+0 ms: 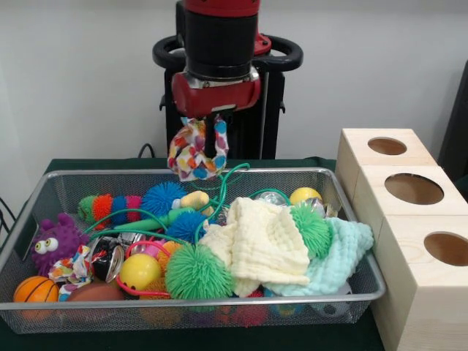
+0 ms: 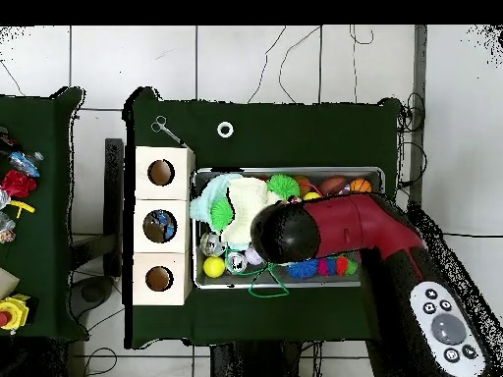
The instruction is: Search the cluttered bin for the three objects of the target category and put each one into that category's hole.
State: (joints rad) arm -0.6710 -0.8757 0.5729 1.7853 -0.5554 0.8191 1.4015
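The wire mesh bin (image 1: 44,191) stands mid-table, full of toys and cloths; in the overhead view its rim (image 2: 285,172) shows. My gripper (image 1: 212,146) hangs above the bin's far side, shut on a multicoloured spotted fabric ring (image 1: 191,155) lifted clear of the clutter. A green cord (image 1: 219,191) trails from the bin up near the ring. In the overhead view the arm's head (image 2: 285,234) covers the gripper and the ring. Three pale wooden boxes, each with a round hole (image 1: 414,188), stand in a row beside the bin (image 2: 160,225).
In the bin lie spiky balls (image 1: 197,272), a cream cloth (image 1: 265,245), a mint cloth (image 1: 338,256), a yellow ball (image 1: 139,270), a small basketball (image 1: 35,289) and a purple fuzzy toy (image 1: 55,240). Scissors (image 2: 165,129) and a white ring (image 2: 225,130) lie on the green cloth.
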